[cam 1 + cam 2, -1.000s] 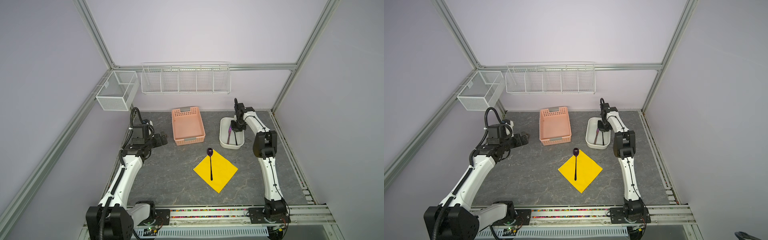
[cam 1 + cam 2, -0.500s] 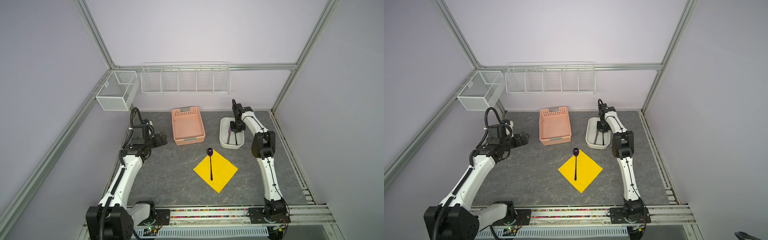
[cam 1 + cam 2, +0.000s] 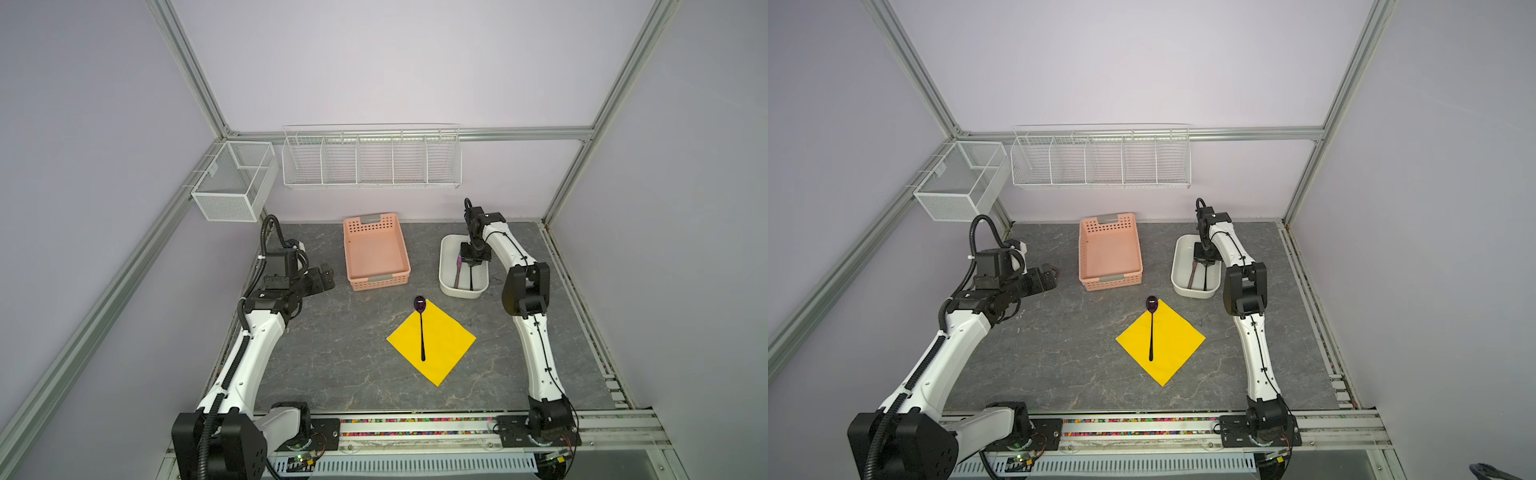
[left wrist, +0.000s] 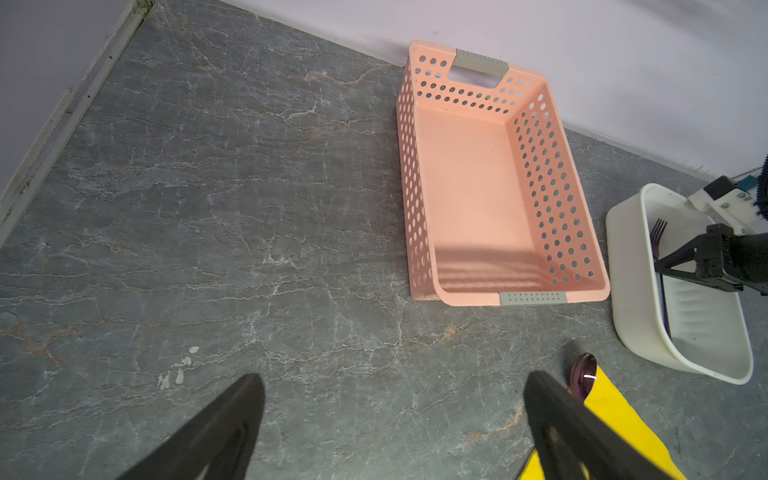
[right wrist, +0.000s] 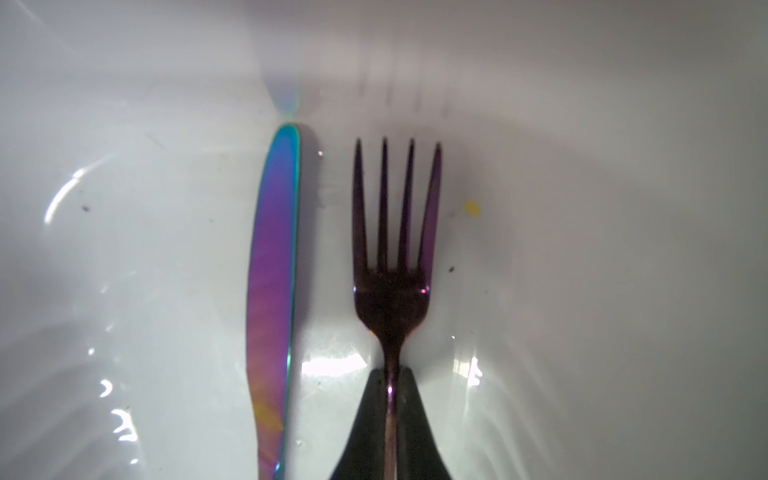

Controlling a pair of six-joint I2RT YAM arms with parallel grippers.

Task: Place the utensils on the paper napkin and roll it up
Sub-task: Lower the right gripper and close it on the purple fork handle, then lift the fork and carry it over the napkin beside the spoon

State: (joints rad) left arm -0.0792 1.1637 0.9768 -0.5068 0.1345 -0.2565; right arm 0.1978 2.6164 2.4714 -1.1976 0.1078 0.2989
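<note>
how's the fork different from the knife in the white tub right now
The fork is pinched at its neck by the right pincer; the knife lies free. The fork's head splits into four dark tines; the knife's blade is one solid strip with a purple-blue sheen. Both lie side by side in the white tub, heads pointing the same way.

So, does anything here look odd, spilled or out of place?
Nothing spilled or broken. The spoon lies on the yellow napkin with its bowl poking past one corner. In the white tub, a tiny yellow speck sits beside the fork that the right gripper pinches; the knife lies alongside.
</note>
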